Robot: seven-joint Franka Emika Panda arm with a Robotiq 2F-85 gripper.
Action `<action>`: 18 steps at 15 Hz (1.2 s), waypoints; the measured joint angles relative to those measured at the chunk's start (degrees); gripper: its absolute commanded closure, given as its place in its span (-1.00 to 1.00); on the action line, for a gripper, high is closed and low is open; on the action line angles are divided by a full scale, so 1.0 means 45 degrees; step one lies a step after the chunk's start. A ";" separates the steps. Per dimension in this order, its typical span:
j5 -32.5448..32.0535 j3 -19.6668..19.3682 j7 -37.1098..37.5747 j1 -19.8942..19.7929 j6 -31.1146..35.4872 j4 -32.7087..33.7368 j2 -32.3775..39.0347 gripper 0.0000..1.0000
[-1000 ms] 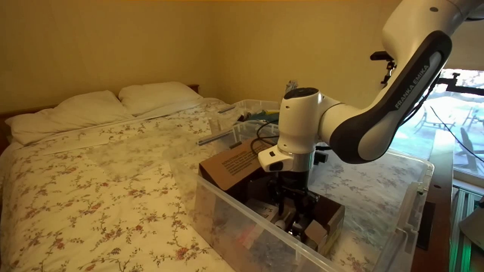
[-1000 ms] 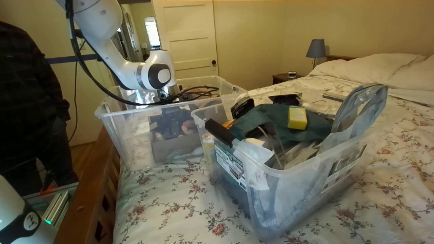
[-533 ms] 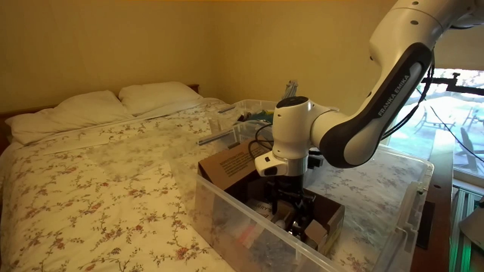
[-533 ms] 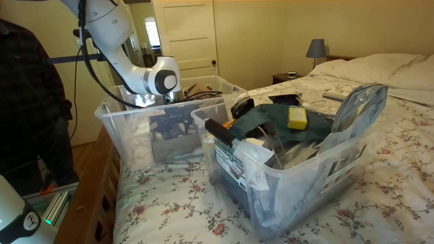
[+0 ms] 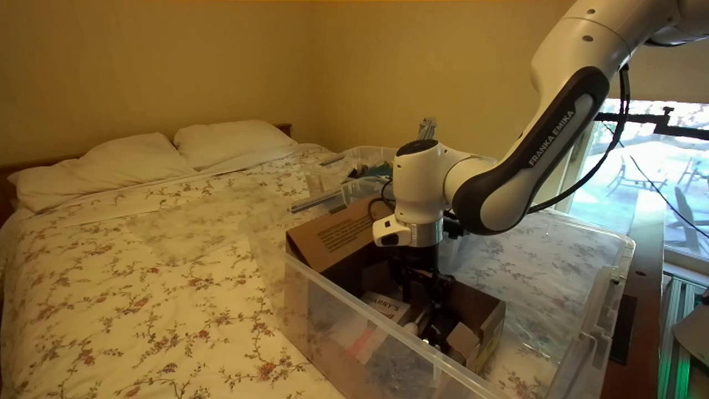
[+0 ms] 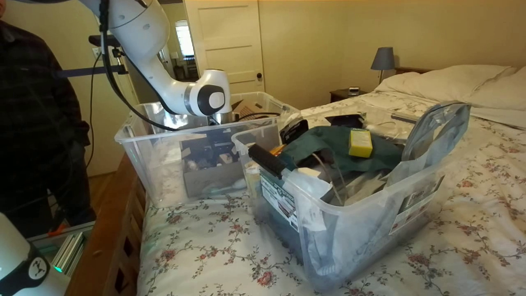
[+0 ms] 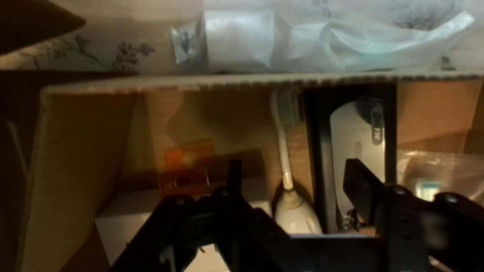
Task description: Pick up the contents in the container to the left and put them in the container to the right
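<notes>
The left container is a clear bin (image 6: 162,172) with an open brown cardboard box (image 5: 338,238) in it. In the wrist view the box holds a black item with a silver plate (image 7: 357,143), a white toothbrush-like item (image 7: 297,217), an orange packet (image 7: 189,155) and a white box (image 7: 124,223). My gripper (image 7: 293,166) is open and empty above them. Its fingers straddle the toothbrush-like item, and the right finger overlaps the silver plate. In an exterior view the gripper (image 5: 422,299) is down inside the box. The right container is another clear bin (image 6: 353,234).
The right bin holds teal cloth (image 6: 324,139), a yellow box (image 6: 360,143), a black handle (image 6: 265,160) and a grey bag (image 6: 435,131). Both bins stand on a floral bed. A wooden bed frame (image 6: 111,230) runs along one side, and a person (image 6: 37,123) stands beyond it.
The arm has shifted towards the right bin, dipping slightly. The cardboard box has shifted slightly with it. The lettered white box shows more. The gripper stays open.
</notes>
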 measured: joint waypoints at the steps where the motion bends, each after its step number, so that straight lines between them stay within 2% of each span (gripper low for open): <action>1: 0.0004 -0.0060 0.0107 -0.0079 -0.0129 -0.0001 0.0002 -0.38; 5: 0.0004 -0.0122 0.0212 -0.0152 -0.0489 0.0261 0.0224 -0.10; 6: 0.0005 -0.0110 0.0222 -0.0111 -0.0579 0.0467 0.0372 0.06; 7: 0.0005 -0.0095 0.0224 -0.0068 -0.0667 0.0671 0.0535 -0.01; 10: 0.0004 -0.0063 0.0227 0.0043 -0.0838 0.1298 0.1034 0.03; 12: 0.0003 -0.0063 0.0231 0.0096 -0.1046 0.1675 0.1326 -0.07; 13: 0.0004 -0.0064 0.0232 0.0117 -0.1169 0.1849 0.1457 -0.18; 14: 0.0004 -0.0063 0.0232 0.0132 -0.1292 0.1993 0.1580 -0.15; 16: 0.0004 -0.0010 0.0217 0.0131 -0.1732 0.2241 0.1800 -0.27; 17: 0.0005 0.0021 0.0190 0.0131 -0.1995 0.2336 0.1883 -0.23; 18: 0.0005 0.0048 0.0189 0.0133 -0.2280 0.2430 0.1963 -0.09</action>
